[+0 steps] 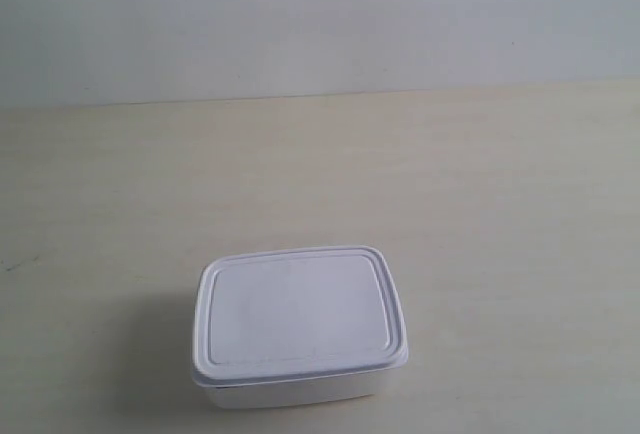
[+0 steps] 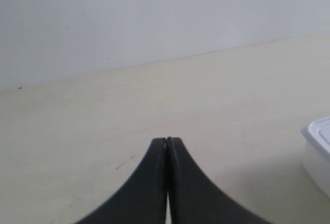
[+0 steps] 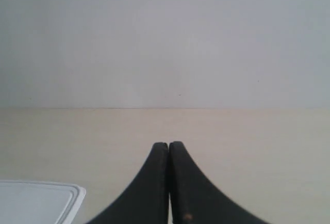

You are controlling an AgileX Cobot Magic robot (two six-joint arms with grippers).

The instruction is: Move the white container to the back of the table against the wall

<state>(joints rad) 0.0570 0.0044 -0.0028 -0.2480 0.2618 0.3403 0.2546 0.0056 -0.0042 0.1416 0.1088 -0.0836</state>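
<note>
The white container (image 1: 299,326) sits lid on at the near middle of the beige table (image 1: 480,184), well short of the pale wall (image 1: 320,14). No arm shows in the exterior view. In the left wrist view my left gripper (image 2: 167,140) is shut with nothing in it, and a corner of the white container (image 2: 318,149) lies off to one side, apart from it. My right gripper (image 3: 168,144) is shut and empty too, with the edge of the white container's lid (image 3: 38,201) beside it, not touching.
Bare tabletop stretches from the container back to the wall. A few tiny dark specks (image 2: 119,166) mark the wood near the left gripper.
</note>
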